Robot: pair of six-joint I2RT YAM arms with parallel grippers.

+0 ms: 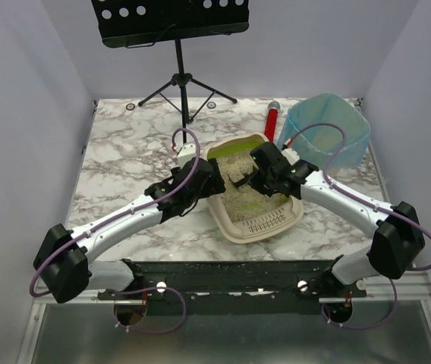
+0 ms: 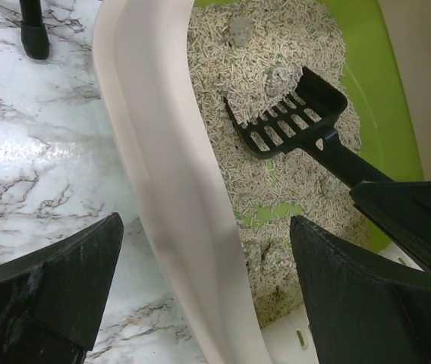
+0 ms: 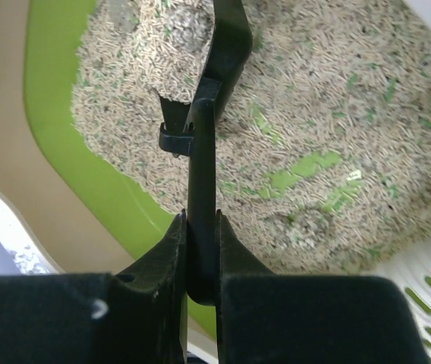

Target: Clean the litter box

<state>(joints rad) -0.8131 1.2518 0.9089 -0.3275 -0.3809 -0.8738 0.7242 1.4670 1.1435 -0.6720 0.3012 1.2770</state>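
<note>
Litter box (image 1: 234, 231): shallow rounded-rectangular beige plastic tray, smooth lime-green inner wall (image 3: 56, 114), sits mid-counter between both arms. White slotted grille end (image 1: 265, 222) faces the arm bases. Counter (image 1: 124, 152) is glossy white-grey marble pattern. Filling is coarse tan pellet litter (image 2: 276, 189), thin in places so bare green floor patches (image 3: 306, 167) show through. Greyish clumps (image 2: 240, 30) lie near the far end.

Right tool (image 3: 200, 243) clenched tight on the flat handle of a black plastic slotted scoop (image 2: 287, 121). Handle runs edge-on between the matte black fingers. Scoop head is tilted, its front edge down in the pellets; its slots look empty.

Left tool (image 2: 208, 258) released, jaws spread wide, grasping nothing. It straddles the box's left beige rim (image 2: 162, 152), one finger above the marble, the other above the litter. Contact with rim: cannot tell.

Bin lined with translucent blue bag (image 1: 329, 133) stands just beyond the box at far right. Red cylinder (image 1: 272, 117) lies beside it.
</note>
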